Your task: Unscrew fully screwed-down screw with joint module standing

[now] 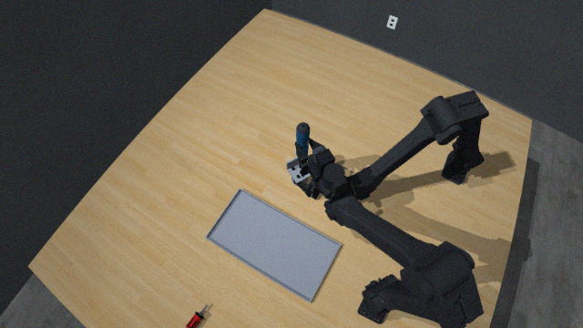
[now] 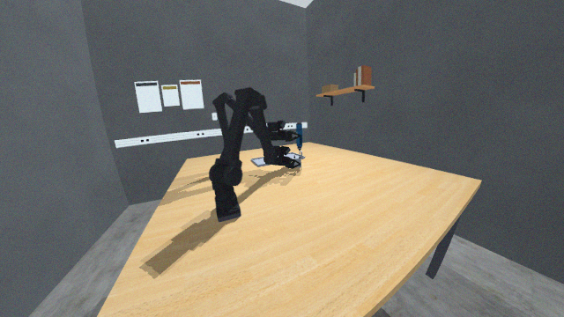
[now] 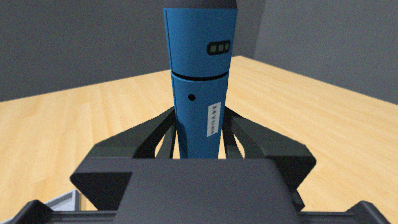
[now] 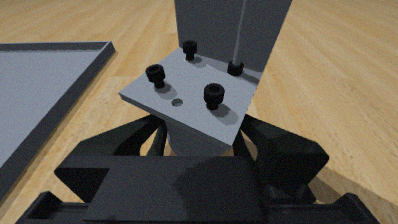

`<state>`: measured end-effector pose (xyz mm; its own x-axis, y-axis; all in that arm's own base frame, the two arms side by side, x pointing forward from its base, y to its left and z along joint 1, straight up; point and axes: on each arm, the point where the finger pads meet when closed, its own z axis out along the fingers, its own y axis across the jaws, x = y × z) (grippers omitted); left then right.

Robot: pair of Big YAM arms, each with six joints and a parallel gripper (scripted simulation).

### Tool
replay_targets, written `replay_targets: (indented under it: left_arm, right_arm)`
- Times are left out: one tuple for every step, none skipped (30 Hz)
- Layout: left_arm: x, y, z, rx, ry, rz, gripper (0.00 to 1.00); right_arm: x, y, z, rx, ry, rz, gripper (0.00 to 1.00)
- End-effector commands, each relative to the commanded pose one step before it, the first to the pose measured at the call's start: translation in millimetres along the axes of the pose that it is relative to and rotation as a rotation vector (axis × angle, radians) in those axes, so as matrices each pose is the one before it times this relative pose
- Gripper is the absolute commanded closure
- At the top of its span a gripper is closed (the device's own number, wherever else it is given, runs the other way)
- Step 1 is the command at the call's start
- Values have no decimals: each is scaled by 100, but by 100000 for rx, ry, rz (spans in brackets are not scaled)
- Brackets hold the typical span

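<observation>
My left gripper is shut on the electric screwdriver and holds its dark blue barrel upright. In the right wrist view the screwdriver's thin bit stands in the far right screw, which sits low on the grey bracket. Three other black screws stand raised from the bracket. My right gripper is shut on the grey joint module under the bracket, and the module stands upright.
A flat grey tray lies on the table close beside the module. A small red-handled screwdriver lies near the table's front edge. The two arms cross close together behind the module.
</observation>
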<state>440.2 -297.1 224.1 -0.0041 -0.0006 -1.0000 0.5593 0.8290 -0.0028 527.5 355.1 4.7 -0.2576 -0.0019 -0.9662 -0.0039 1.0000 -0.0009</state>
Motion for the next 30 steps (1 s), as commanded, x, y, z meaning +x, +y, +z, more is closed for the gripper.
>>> replay_targets:
  left_arm:
    - [-1871,-269,408,664,-6475,-1382,58]
    - [125,3,-35,-5,219,0,58]
    - [-112,-2,-29,3,-221,1,58]
    - [-224,-4,-36,7,-432,1,58]
    - [-82,-1,-13,3,-158,0,58]
    - [0,0,0,0,0,0,58]
    - [0,0,0,0,0,0,58]
    - [0,0,0,0,0,0,58]
    - [221,5,-27,-8,405,-1,58]
    - [220,5,-27,-8,404,-1,58]
    - [95,3,52,-4,144,0,58]
    - [49,2,50,-2,52,0,58]
    - [-31,1,21,0,-98,0,58]
    - [-10,1,-57,-1,-41,0,58]
    - [23,2,-57,-2,23,0,58]
    - [126,3,-41,-5,223,-1,58]
    - [-68,0,69,2,-165,1,58]
    - [-120,-2,77,4,-252,1,58]
    - [-54,-1,18,2,-109,0,58]
    - [-36,-1,-5,1,-69,0,58]
    - [-8,0,-1,0,-16,0,58]
    - [0,0,0,0,0,0,58]
    - [0,0,0,0,0,0,58]
    - [0,0,0,0,0,0,58]
    - [0,0,0,0,0,0,58]
    - [218,4,-22,-7,399,-1,58]
    - [179,3,-28,-6,324,-1,58]
    - [94,2,-41,-3,159,0,58]
    - [6,0,-54,0,-11,0,58]
    - [8,0,-54,0,-7,0,58]
  right_arm:
    - [-205,784,910,-450,-938,1108,41]
    - [0,0,0,0,0,0,41]
    - [0,0,0,0,0,0,41]
    - [0,0,0,0,0,0,41]
    - [0,0,0,0,0,0,41]
    - [0,0,0,0,0,0,41]
    - [0,0,0,0,0,0,41]
    - [0,0,0,0,0,0,41]
    - [0,0,0,0,0,0,41]
    - [0,0,0,0,0,0,41]
    - [0,0,0,0,0,0,41]
    - [0,0,0,0,0,0,41]
    - [0,0,0,0,0,0,41]
    - [0,0,0,0,0,0,41]
    - [0,0,0,0,0,0,41]
    - [0,0,0,0,0,0,41]
    - [0,0,0,0,0,0,41]
    - [0,0,0,0,0,0,41]
    - [0,0,0,0,0,0,41]
    - [0,0,0,0,0,0,41]
    - [0,0,0,0,0,0,41]
    - [0,0,0,0,0,0,41]
    - [0,0,0,0,0,0,41]
    - [0,0,0,0,0,0,41]
    - [0,0,0,0,0,0,41]
    - [0,0,0,0,0,0,41]
    - [0,0,0,0,0,0,41]
    - [0,0,0,0,0,0,41]
    - [0,0,0,0,0,0,41]
    - [0,0,0,0,0,0,41]
